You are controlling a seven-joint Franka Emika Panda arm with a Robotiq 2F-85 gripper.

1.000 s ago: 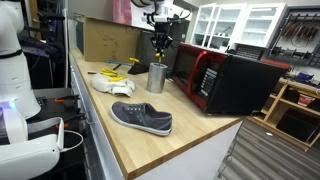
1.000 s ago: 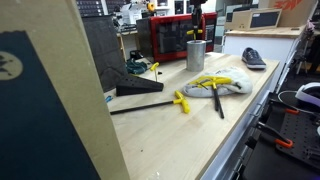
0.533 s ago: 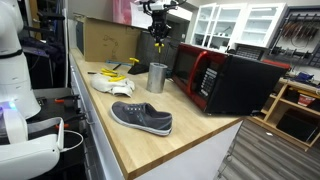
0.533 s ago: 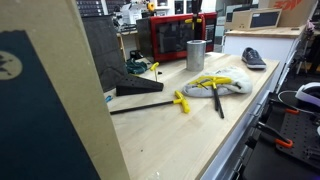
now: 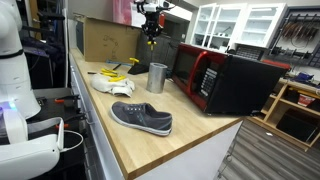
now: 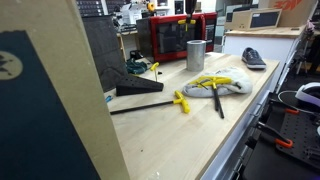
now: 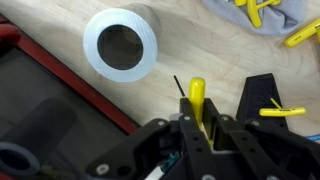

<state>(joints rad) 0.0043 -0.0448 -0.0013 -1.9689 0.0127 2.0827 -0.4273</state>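
Gripper [image 5: 150, 32] hung clamped on a yellow tool [image 7: 197, 98], high above the cup [image 5: 157, 77]; microwave [image 5: 225, 78] stood beside, shoe [image 5: 142, 117] lay nearby.

Sneaker [image 5: 141, 118]: we find it grey, near the countertop [image 5: 195, 120] front edge.
Microwave [image 5: 222, 80]: red, along the side edge.
Cardboard box [image 5: 108, 40]: far corner.

Arm [image 5: 152, 8] high, gripper [image 5: 150, 38] closed.
Hangs near 12 o'clock in an exterior view, fingertips aimed at 6 o'clock, jaws together.
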